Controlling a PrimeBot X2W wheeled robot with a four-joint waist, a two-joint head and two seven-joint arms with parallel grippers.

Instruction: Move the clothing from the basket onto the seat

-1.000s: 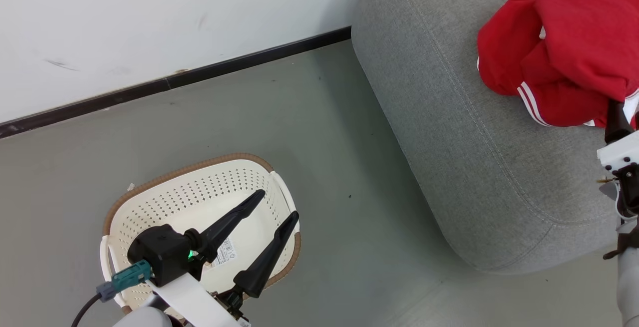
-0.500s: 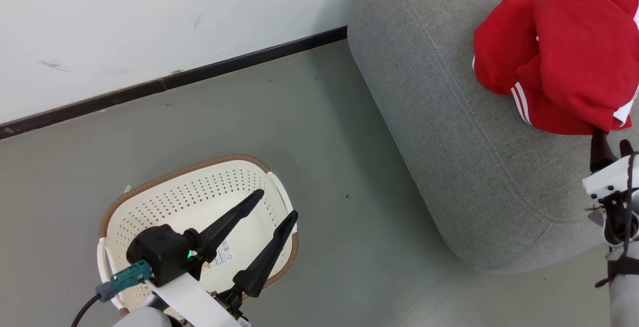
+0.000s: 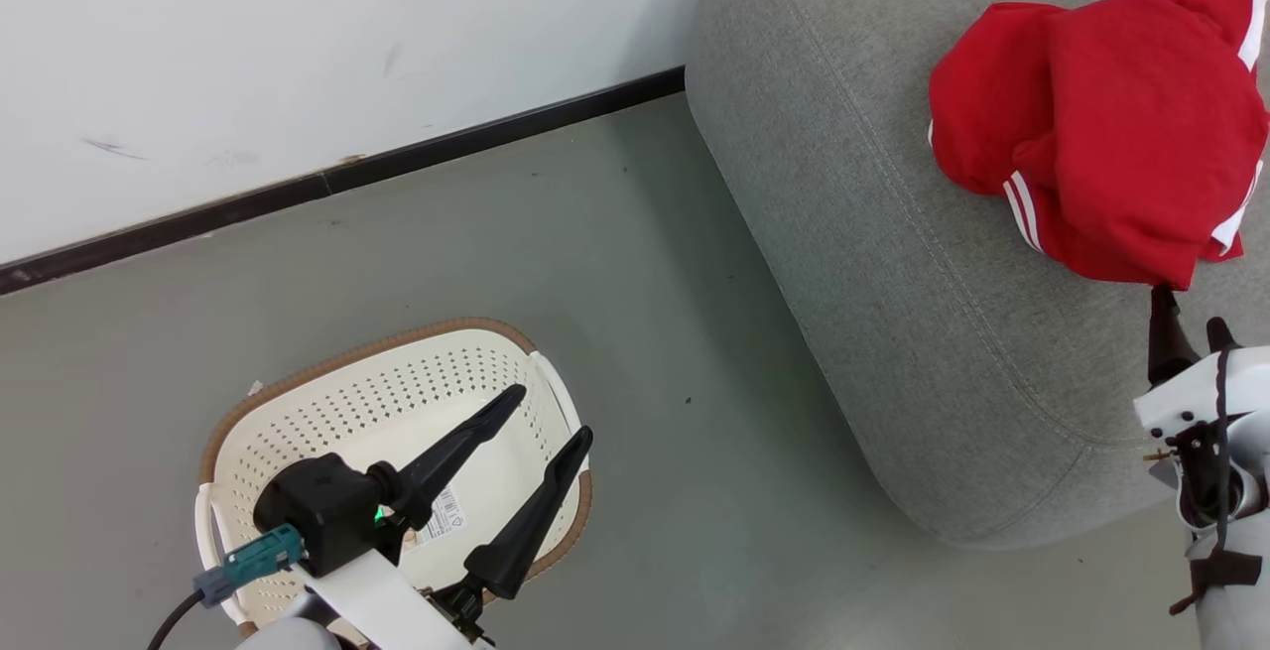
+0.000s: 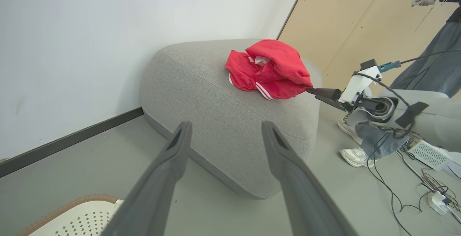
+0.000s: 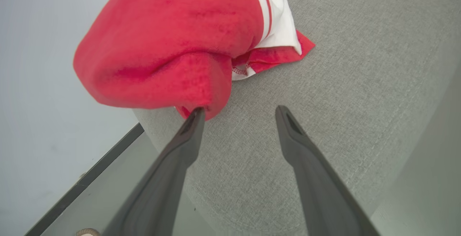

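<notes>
dark right hand [image 5: 240, 109] splayed beside red clothing [image 5: 173, 41].

One basket [image 3: 397, 382], one seat [image 3: 893, 332], one red garment [image 3: 1111, 134], one paper label [image 3: 442, 509]. Two claws: the left claw [image 3: 551, 414] and the right claw [image 3: 1188, 309]. One person [image 4: 426, 66], with two pale shoes [image 4: 354, 156] in sight.

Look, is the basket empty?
Empty, as far as it shows. The basket has only a paper label on its bare floor; the left gripper hides part. The red clothing lies on the seat.
</notes>
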